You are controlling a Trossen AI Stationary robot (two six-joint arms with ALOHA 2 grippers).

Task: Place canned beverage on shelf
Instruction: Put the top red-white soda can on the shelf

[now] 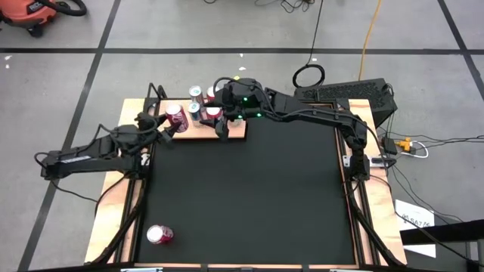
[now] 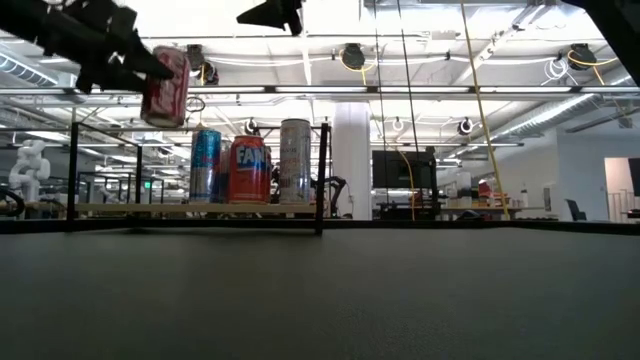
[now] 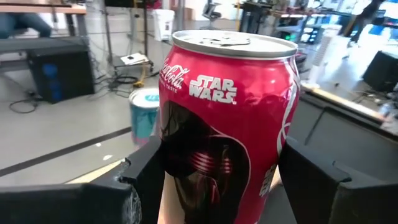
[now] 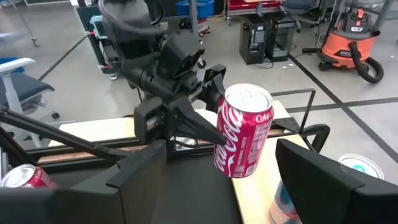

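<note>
The left end effector point(image 1: 168, 125) pinches a red aluminium Coca-Cola can with Star Wars artwork point(image 1: 176, 117) between its two dark fingers point(image 3: 323, 183), one pressed to each side of the can's body. In the low view this red can point(image 2: 165, 85) hangs tilted in the air, clear above the shelf and higher than the tops of the cans standing there. Seen from above, it sits over the shelf's left end.

The right end effector point(image 1: 223, 130) has its fingers spread and holds nothing; it hovers over the shelf's right part, facing the held can.

The shelf point(image 1: 236, 132), a flat light-brown wooden board with a thin black metal rail, lies at the far edge of the black-matted tabletop point(image 1: 249, 196). On it stand a blue can point(image 2: 205, 166), an orange Fanta can point(image 2: 250, 169) and a silver can point(image 2: 295, 161), upright and close together, toward the shelf's right half.

Well apart from the shelf, near the tabletop's near-left corner, another red can point(image 1: 159, 235) stands upright.
</note>
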